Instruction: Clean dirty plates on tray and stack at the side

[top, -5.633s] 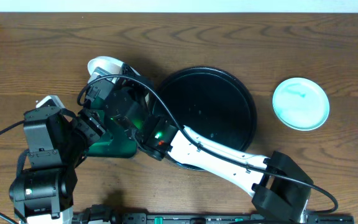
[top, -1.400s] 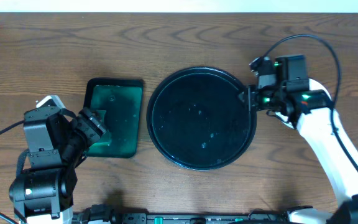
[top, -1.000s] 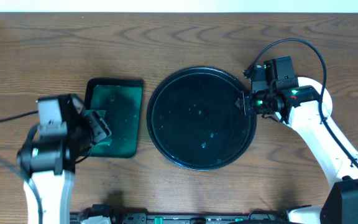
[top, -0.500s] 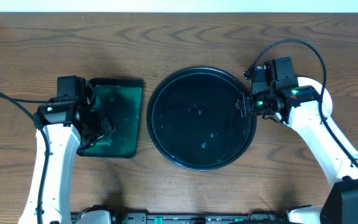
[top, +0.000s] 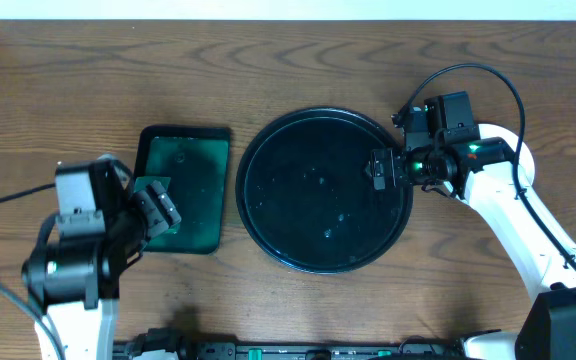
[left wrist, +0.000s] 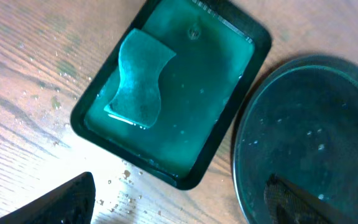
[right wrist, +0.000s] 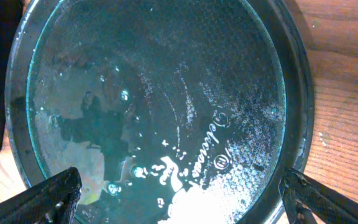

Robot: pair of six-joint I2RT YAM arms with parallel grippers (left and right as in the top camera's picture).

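The tray (top: 318,215), round, glossy and black, lies mid-table with only water drops on it. No dirty plates show in any view. My right gripper (top: 386,168) hangs over the tray's right rim. In the right wrist view the wet tray (right wrist: 166,74) fills the frame and my right gripper (right wrist: 179,211) is open wide, empty. My left gripper (top: 154,208) hovers at the near left corner of a green tray (top: 196,160). In the left wrist view my left gripper (left wrist: 179,211) is open over the green tray's edge, with nothing between its fingers.
The rectangular green tray (left wrist: 235,56) holds a few water drops and a pale sponge (left wrist: 138,81). It sits just left of the black tray (left wrist: 316,124). Water drops speckle the wood (left wrist: 48,93) around it. My right arm (top: 513,215) crosses the table's right side.
My right gripper has opened wide over the tray's right rim. My left arm has come down a little by the green tray, and its jaws have widened.
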